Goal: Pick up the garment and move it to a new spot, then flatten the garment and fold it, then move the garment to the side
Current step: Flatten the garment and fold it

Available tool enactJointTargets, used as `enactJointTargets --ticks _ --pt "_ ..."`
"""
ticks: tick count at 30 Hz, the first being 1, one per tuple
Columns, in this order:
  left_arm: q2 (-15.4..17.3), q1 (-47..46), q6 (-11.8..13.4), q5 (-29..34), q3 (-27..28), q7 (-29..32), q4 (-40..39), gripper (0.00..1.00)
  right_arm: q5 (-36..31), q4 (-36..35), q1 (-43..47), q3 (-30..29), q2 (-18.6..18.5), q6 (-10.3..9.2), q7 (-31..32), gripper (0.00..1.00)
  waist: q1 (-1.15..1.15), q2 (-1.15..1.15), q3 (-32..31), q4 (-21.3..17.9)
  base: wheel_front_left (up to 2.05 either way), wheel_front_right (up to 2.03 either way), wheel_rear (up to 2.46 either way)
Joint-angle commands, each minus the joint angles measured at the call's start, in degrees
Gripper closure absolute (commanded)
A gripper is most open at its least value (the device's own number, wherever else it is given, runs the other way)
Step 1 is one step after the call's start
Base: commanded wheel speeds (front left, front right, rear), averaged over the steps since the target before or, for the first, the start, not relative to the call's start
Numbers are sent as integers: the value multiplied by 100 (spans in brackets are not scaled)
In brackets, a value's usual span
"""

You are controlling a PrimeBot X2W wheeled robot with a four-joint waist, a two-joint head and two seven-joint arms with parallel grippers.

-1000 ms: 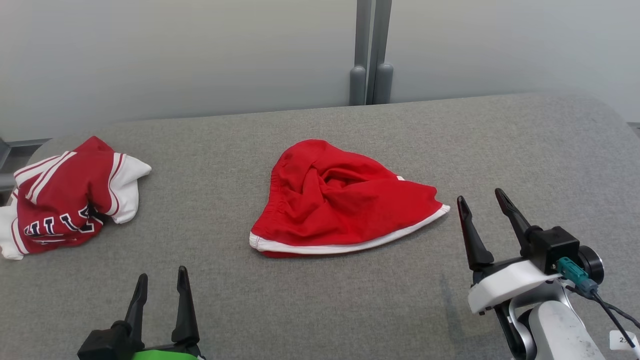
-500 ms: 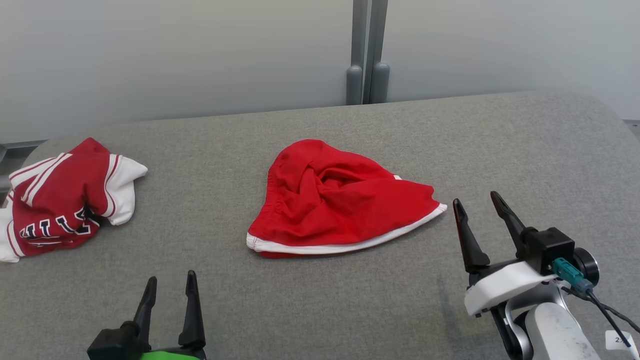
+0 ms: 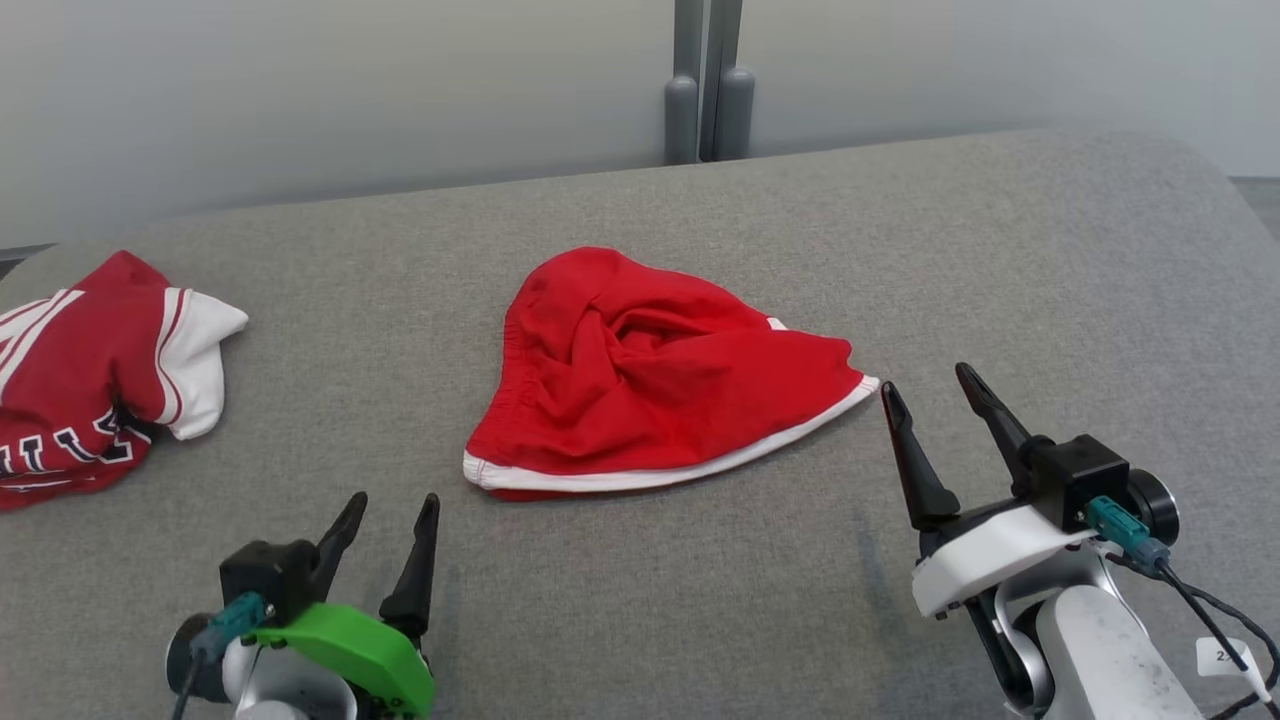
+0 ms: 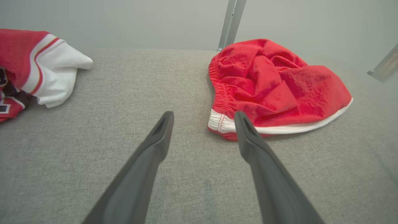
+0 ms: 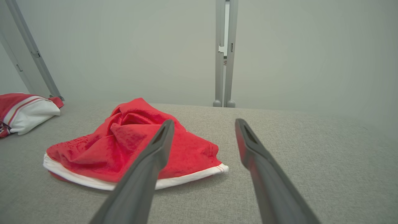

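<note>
Head view: the red garment (image 3: 650, 380) lies crumpled mid-frame on the table (image 3: 1000, 250), its white hem running from lower left to right. The right hand (image 3: 923, 378), spread and empty, is just beside the hem's right corner. The left hand (image 3: 395, 497), also spread and empty, has moved nearer the left corner than a second ago.

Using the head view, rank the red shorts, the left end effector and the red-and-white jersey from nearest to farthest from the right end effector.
1. Red shorts, corner just left of the right end effector.
2. Left end effector, lower left.
3. Red-and-white jersey, far left.
</note>
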Motion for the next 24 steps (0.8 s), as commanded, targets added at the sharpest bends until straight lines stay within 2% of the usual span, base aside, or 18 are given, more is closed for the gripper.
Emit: enactJointTargets --ticks 1,10,24 --pt "70 -136 -38 -33 6 22 57 0 29 -21 -90 2 -34 -6 -42 0 0 0 177 -138 0 0 0" --pt "327 -876 -286 -494 -311 252 814 0 57 -7 -285 51 -85 -6 -81 0 0 0 553 -475 0 0 0" --pt "890 -1304 -307 -1636 -1299 138 1077 0 56 72 -392 28 -109 -6 -138 0 0 0 715 -772 0 0 0"
